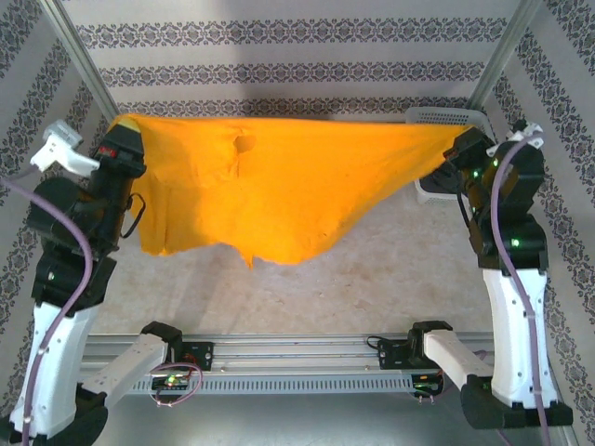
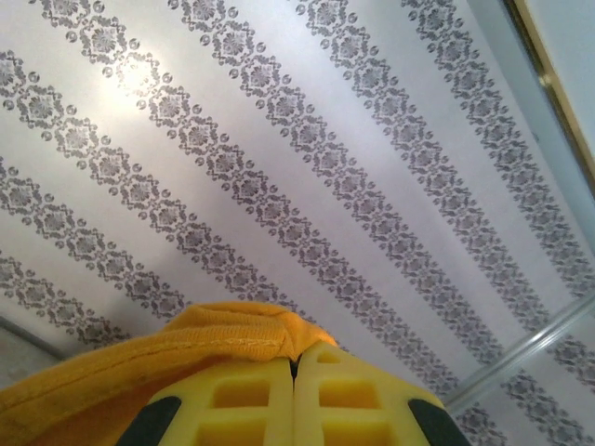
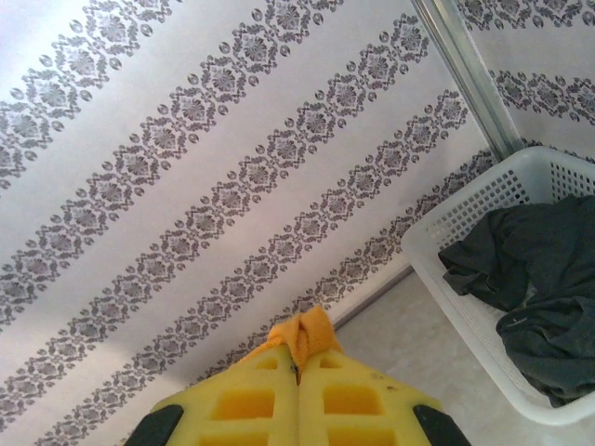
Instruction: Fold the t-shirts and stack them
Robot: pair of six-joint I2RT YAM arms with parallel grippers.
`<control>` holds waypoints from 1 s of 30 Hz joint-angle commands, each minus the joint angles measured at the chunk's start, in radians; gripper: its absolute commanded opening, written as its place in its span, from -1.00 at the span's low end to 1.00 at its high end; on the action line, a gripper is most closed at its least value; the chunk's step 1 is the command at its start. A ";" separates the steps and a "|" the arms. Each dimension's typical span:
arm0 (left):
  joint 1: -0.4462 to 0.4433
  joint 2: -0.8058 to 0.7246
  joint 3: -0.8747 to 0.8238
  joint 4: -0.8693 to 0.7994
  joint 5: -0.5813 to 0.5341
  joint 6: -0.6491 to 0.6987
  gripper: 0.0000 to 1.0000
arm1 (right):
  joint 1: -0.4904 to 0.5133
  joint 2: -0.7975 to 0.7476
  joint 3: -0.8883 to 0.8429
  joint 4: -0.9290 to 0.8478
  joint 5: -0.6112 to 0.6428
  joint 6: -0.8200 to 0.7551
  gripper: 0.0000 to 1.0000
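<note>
The bright orange-yellow t-shirt (image 1: 279, 181) hangs stretched in the air between my two arms, its lower edge drooping above the table. My left gripper (image 1: 119, 149) is shut on its left corner; in the left wrist view the yellow fingers (image 2: 251, 395) pinch a fold of orange cloth (image 2: 214, 336). My right gripper (image 1: 457, 149) is shut on the right corner, and a small tuft of orange cloth (image 3: 305, 334) sticks out between its fingertips (image 3: 335, 390). The dark charcoal grey t-shirt (image 3: 535, 279) lies crumpled inside the white basket.
The white lattice basket (image 1: 437, 121) stands at the back right of the table, partly behind the orange shirt; its rim (image 3: 465, 307) is close to my right gripper. Patterned walls enclose the table. Beige tabletop (image 1: 372, 279) lies below the hanging shirt.
</note>
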 commanded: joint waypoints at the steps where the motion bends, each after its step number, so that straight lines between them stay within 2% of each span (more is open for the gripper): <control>1: 0.020 0.149 0.050 0.077 -0.091 0.075 -1.00 | -0.006 0.160 0.071 0.074 0.068 -0.010 -1.00; 3: 0.069 0.253 0.088 0.067 -0.061 0.051 -1.00 | -0.005 0.285 0.128 0.080 0.027 -0.012 -1.00; 6: 0.191 0.432 0.113 0.086 0.063 -0.031 -1.00 | -0.005 0.507 0.238 0.068 -0.056 -0.004 -1.00; 11: 0.317 0.781 0.207 0.087 0.238 -0.027 -1.00 | -0.003 0.929 0.535 -0.054 -0.235 -0.013 -1.00; 12: 0.333 0.844 0.235 0.069 0.281 -0.028 -0.98 | -0.003 0.998 0.603 -0.097 -0.279 -0.015 -0.94; 13: 0.349 0.925 0.278 0.028 0.338 -0.025 -0.71 | -0.003 1.104 0.716 -0.175 -0.341 -0.026 -0.54; 14: 0.359 1.001 0.334 -0.040 0.387 -0.014 -0.34 | 0.001 1.181 0.810 -0.255 -0.377 -0.040 -0.28; 15: 0.363 1.054 0.379 -0.104 0.415 0.006 -0.01 | 0.005 1.241 0.893 -0.332 -0.381 -0.055 -0.11; 16: 0.363 1.096 0.420 -0.170 0.434 0.034 0.15 | 0.011 1.279 0.954 -0.403 -0.371 -0.073 -0.02; 17: 0.361 1.111 0.428 -0.209 0.450 0.057 0.20 | 0.020 1.290 0.979 -0.450 -0.357 -0.098 0.06; 18: 0.358 1.098 0.401 -0.213 0.456 0.069 0.22 | 0.026 1.276 0.956 -0.457 -0.341 -0.109 0.11; 21: 0.353 0.979 0.243 -0.211 0.452 0.080 0.27 | 0.040 1.138 0.720 -0.385 -0.306 -0.103 0.19; 26: 0.326 0.698 -0.108 -0.248 0.439 0.047 0.23 | 0.076 0.801 0.129 -0.240 -0.242 0.012 0.00; 30: 0.253 0.467 -0.386 -0.269 0.431 -0.022 0.20 | 0.169 0.561 -0.280 -0.216 -0.159 0.099 -0.07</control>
